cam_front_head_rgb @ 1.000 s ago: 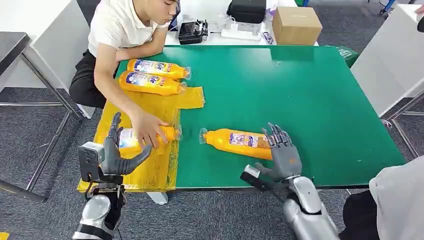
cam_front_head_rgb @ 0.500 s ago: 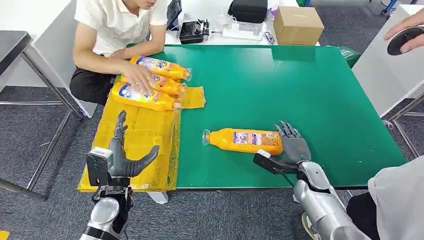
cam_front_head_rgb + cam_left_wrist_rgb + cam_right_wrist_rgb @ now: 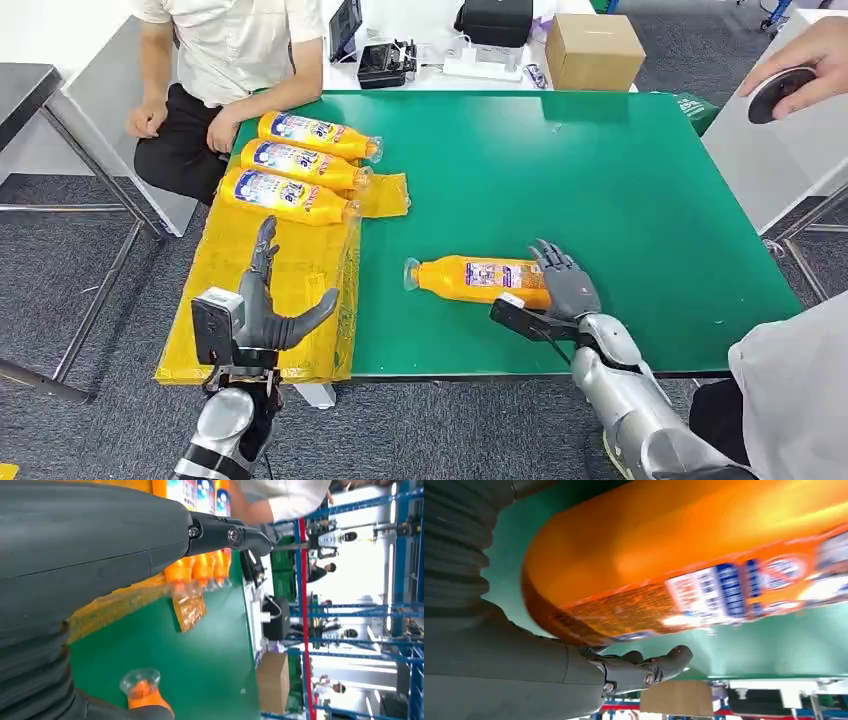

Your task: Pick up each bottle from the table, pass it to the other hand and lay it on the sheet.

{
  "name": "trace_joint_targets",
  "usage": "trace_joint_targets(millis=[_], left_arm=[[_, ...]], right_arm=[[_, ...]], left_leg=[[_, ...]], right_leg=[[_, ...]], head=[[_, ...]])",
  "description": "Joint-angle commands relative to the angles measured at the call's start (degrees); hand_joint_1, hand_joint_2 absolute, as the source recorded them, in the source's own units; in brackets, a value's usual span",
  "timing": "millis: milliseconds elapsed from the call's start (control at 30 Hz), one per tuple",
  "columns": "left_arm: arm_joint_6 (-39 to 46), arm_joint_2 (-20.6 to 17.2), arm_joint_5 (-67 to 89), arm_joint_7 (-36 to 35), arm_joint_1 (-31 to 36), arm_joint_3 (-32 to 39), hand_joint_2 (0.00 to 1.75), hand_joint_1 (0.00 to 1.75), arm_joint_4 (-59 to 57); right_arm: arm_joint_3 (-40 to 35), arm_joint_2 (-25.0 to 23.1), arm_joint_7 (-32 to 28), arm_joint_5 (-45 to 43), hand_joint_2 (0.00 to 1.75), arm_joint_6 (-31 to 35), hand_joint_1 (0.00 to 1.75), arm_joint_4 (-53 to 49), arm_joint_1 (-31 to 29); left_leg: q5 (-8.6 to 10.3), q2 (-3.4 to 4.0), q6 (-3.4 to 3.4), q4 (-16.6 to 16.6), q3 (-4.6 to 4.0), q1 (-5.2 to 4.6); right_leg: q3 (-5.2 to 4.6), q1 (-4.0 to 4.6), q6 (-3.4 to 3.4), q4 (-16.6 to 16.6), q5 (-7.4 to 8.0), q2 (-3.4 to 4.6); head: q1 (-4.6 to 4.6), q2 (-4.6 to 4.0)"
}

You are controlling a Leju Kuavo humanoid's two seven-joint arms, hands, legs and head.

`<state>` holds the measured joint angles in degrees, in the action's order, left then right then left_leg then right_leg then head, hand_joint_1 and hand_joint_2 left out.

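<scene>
One bottle [image 3: 483, 280] lies crosswise, cap leftward; right hand [image 3: 566, 289] cups base, left hand [image 3: 262, 310] spread empty.

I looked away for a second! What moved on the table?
The person slid the third bottle up the yellow sheet beside the other two, then drew their hands back. The left hand rose, open and empty. The right hand stayed at the base of the bottle on the green table, which turned slightly.

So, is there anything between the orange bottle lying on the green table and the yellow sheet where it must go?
Nothing visible blocks it. Bare green table separates the orange plastic bottle, beside the right hand, from the yellow plastic sheet. Three orange bottles occupy the sheet's far end; the open left hand hovers over its near part.
</scene>
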<state>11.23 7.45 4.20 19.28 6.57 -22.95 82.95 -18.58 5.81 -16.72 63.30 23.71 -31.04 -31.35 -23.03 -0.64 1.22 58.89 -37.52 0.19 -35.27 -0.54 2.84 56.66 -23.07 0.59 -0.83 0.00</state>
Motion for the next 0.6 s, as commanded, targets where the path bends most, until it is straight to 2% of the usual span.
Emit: trace_joint_targets(millis=[33,100,133,300,600], left_arm=[[-0.4,0.1,-2.1,-1.0,4.1,-2.6,1.75,0.0,-7.3],[-0.6,0.1,-2.6,-1.1,4.1,-2.8,1.75,0.0,-7.4],[-0.7,-0.2,-2.7,-1.1,4.4,-3.3,1.75,0.0,-7.7],[-0.3,-0.5,-2.6,-1.3,4.8,-3.7,1.75,0.0,-8.3],[-2.1,-1.0,-3.0,-1.8,5.0,-4.2,1.75,0.0,-8.1]], right_arm=[[-3.5,-2.6,0.0,-0.3,1.75,-2.3,0.0,6.6,-2.5],[-4.5,-2.3,0.3,0.7,1.75,-1.8,0.03,6.9,-2.5],[-4.8,-2.2,0.2,0.0,1.75,-4.0,1.75,7.8,-2.7],[-4.1,-2.4,2.2,-2.0,1.75,-8.0,1.75,9.4,-2.1],[-4.3,-1.3,5.2,-2.1,1.75,-11.3,1.75,11.6,-2.4]], left_leg=[[-0.05,0.04,-0.05,-0.1,0.23,0.01],[-0.06,0.03,-0.06,-0.1,0.28,0.01],[-0.08,0.03,-0.07,-0.1,0.34,0.02],[-0.04,-0.01,-0.04,-0.1,0.22,0.03],[-0.03,-0.08,-0.05,-0.1,0.47,0.05]], right_leg=[[0.23,0.03,-0.08,-0.1,-0.05,-0.05],[0.27,0.03,-0.09,-0.1,-0.06,-0.06],[0.34,0.05,-0.11,-0.1,-0.08,-0.08],[0.24,0.05,-0.07,-0.1,-0.04,-0.08],[0.44,0.06,-0.07,-0.1,-0.06,-0.16]], head=[[0.0,0.0],[0.0,0.0],[0.0,0.0],[0.02,0.0],[0.0,0.0]])
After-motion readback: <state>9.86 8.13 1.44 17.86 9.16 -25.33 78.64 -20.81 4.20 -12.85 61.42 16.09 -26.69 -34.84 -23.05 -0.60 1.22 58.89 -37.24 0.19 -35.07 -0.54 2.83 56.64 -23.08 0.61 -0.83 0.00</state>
